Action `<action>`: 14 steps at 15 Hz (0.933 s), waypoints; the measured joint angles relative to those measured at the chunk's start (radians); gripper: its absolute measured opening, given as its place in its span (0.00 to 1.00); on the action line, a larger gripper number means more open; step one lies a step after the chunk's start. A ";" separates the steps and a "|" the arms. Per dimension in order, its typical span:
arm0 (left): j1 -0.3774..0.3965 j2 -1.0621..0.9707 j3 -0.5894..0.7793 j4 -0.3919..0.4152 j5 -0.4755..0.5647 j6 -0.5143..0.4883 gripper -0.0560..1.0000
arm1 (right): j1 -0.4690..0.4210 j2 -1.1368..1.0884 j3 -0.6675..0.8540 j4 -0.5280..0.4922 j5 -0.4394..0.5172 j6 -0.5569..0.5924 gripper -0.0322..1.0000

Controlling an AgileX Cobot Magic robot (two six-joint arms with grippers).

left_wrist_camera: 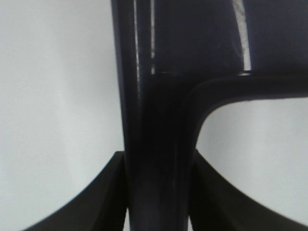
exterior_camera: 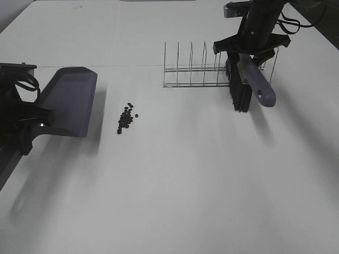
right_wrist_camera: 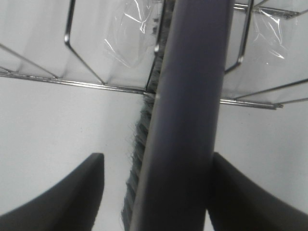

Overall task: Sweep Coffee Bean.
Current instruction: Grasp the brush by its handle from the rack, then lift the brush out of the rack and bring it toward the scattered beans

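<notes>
Taking things by size, the table (exterior_camera: 190, 201) carries a wire rack (exterior_camera: 185, 71) at about 1 o'clock from its middle. The grey dustpan (exterior_camera: 69, 98) hangs at 9 o'clock, and the left gripper (left_wrist_camera: 156, 197) is clamped on its handle, with both fingers (left_wrist_camera: 96, 202) pressing against it. The brush (exterior_camera: 241, 92) hangs bristles-down at 2 o'clock, partly in the rack's right end; the right gripper (right_wrist_camera: 156, 192) is closed tight on its handle. The beans (exterior_camera: 126, 117) lie in one small loose pile on the table, near the dustpan at its 3 o'clock and well apart from the brush.

I judge that the sweeping is not yet begun. Three things could go wrong. The bristles seem very close to the rack wires and may catch on them when the brush leaves. The dustpan throws a shadow beside it, so its lip is probably off the table — if it is not laid flat, beans will roll under it. The beans are round, so a fast stroke would scatter them instead of pushing them in.
</notes>
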 joint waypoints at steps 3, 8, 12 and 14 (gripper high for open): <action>0.000 0.000 0.000 0.000 0.003 0.000 0.38 | 0.000 0.000 0.000 -0.001 -0.004 0.000 0.46; 0.000 0.000 0.000 0.000 0.007 0.000 0.38 | 0.000 0.000 0.000 -0.001 -0.004 0.000 0.43; 0.000 0.000 0.000 0.000 0.007 0.003 0.38 | 0.000 0.035 0.000 0.002 -0.005 0.008 0.46; 0.000 0.000 0.000 0.000 0.006 0.003 0.38 | 0.000 0.039 0.000 0.002 -0.004 0.009 0.40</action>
